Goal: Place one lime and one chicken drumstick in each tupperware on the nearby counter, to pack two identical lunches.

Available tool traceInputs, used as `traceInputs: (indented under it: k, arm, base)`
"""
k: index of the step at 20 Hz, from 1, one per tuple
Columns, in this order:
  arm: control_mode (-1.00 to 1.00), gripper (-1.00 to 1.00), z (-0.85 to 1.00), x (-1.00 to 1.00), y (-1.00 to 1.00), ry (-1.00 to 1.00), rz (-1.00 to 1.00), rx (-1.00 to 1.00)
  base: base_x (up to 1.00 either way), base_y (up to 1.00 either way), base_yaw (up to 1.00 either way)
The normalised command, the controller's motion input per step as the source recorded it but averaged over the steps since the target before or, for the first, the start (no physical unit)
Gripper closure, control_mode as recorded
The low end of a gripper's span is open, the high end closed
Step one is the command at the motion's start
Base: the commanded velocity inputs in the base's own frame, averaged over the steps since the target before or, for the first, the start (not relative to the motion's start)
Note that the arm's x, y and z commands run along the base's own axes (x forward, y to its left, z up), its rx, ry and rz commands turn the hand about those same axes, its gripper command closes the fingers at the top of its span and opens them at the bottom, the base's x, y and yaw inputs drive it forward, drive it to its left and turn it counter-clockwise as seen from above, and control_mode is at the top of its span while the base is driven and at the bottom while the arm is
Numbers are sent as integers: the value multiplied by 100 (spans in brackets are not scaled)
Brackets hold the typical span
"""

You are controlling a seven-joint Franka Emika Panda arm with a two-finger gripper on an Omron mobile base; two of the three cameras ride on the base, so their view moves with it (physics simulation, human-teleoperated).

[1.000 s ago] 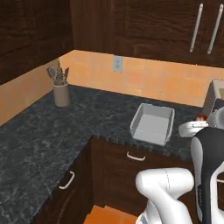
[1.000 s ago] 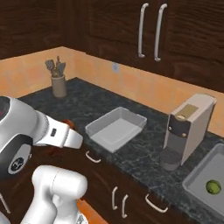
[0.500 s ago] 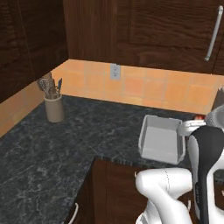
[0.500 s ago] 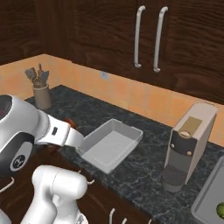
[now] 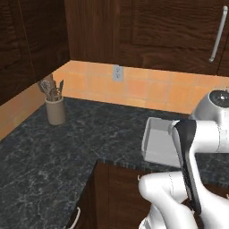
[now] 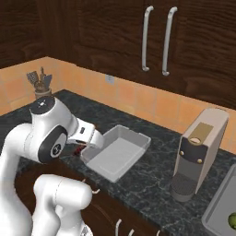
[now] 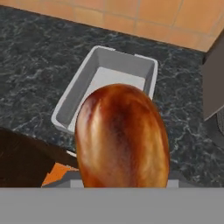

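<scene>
One chicken drumstick fills the middle of the hand view, its plump reddish-brown end toward the camera; it hides the jaws, so we cannot see how far they stand open, only that they have hold of it. In the right base view the gripper sits at the end of the white arm, just beside the near left corner of the tupperware, with a small dark red bit showing below the wrist. The tupperware is a grey open box on the dark marbled desk, and beyond the drumstick it looks bare inside. In the left base view the arm covers the tupperware's right side. A coffee machine stands to its right; at the frame's corner a second tupperware is cut off, with a green lime only half visible. A utensil holder stands far left. We read no writing anywhere; the wall outlet is plain.
</scene>
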Motion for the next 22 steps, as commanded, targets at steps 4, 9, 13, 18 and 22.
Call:
traceInputs:
  k: [4,9,13,18,22]
  arm:
    - [-100,100,-75,48,-64,6,22,0]
    - [-100,100,-41,60,-14,3,17,0]
    - [-100,100,-34,86,0,6,5,0]
    - [-100,100,-27,76,0,7,4,0]
    - [-100,100,-35,71,-1,4,7,0]
  base:
    - [0,0,0]
    - [0,0,0]
    - [0,0,0]
    - [0,0,0]
    - [0,0,0]
